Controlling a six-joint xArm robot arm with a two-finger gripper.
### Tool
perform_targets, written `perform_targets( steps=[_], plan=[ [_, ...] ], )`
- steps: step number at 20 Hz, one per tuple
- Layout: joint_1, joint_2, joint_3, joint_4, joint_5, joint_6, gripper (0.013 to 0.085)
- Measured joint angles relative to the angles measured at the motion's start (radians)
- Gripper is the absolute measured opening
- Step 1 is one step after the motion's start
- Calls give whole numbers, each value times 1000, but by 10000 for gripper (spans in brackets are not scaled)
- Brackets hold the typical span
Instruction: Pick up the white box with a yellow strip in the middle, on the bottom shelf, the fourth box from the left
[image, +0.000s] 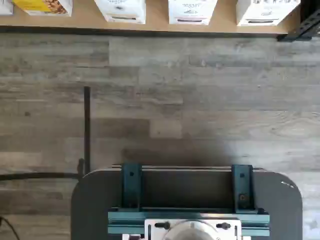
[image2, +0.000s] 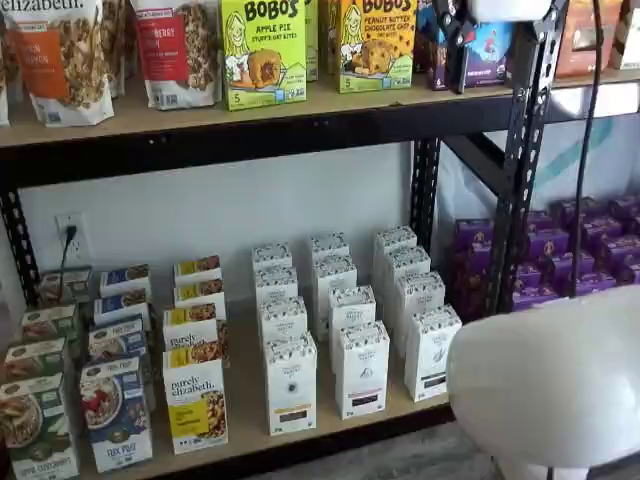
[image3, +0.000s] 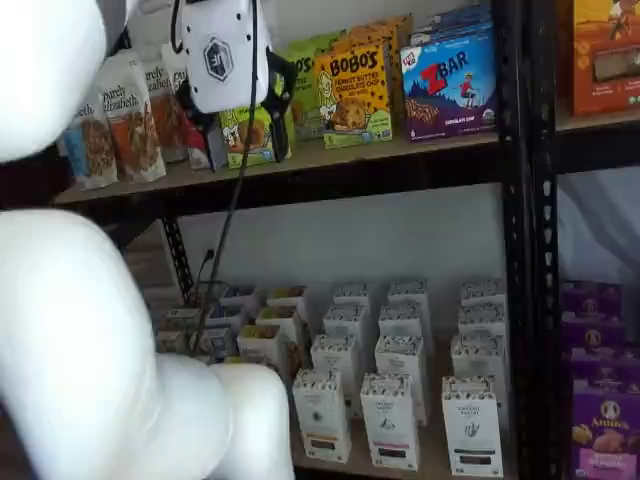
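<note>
While the arm idles clear of the rack, the hand (image3: 245, 150) hangs up by the upper table (image3: 330, 160), level w/ the Bobo's boxes (image3: 352, 92). Its white body faces the cam, black fingers (image3: 282, 110) spread wide w/ a plain gap between them, nothing held. In a shelf view I catch just the black fingers (image2: 452, 45) and the white body's lower end against the upright post.

Target, the white box (image2: 291, 385), stands upright at the front edge of the bottom table (image2: 250, 435), head of its column of like white cartons running back toward 12 o'clock. Yellow-orange strip reads low on its front face; speckled top edge and small round logo show too. At its 3 o'clock, just beside but apart, stands a pink-strip carton (image2: 362, 370), w/ one more (image2: 432, 352) past that. At its 9 o'clock sits the purely elizabeth box (image2: 195, 405), wider, yellow front. Same white box (image3: 322, 415) shows in both shelf views, w/ pink- and black-strip neighbours at 3 o'clock.

White arm shell (image2: 550, 380) bulks at approx 4 o'clock of that frame, well apart from the target; in a shelf view it fills the 8 o'clock corner (image3: 80, 350). Cable (image3: 235, 200) drops from the hand.

Wrist view: grey plank floor (image: 200, 100), dark mount w/ teal brackets (image: 185, 200), black front rail (image: 150, 31), white carton bases (image: 192, 11) beyond it. Can't tell strip colours there.
</note>
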Motion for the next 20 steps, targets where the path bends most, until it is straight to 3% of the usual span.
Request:
perform_targets(
  steps=[2, 6, 12, 20],
  plan=[
    [-58, 26, -21, 64, 46, -25, 850],
    [-64, 26, -18, 79, 47, -27, 850],
    [-17, 7, 37, 50, -12, 1, 850],
    [39, -29, 196, 28, -164, 42, 850]
  ],
)
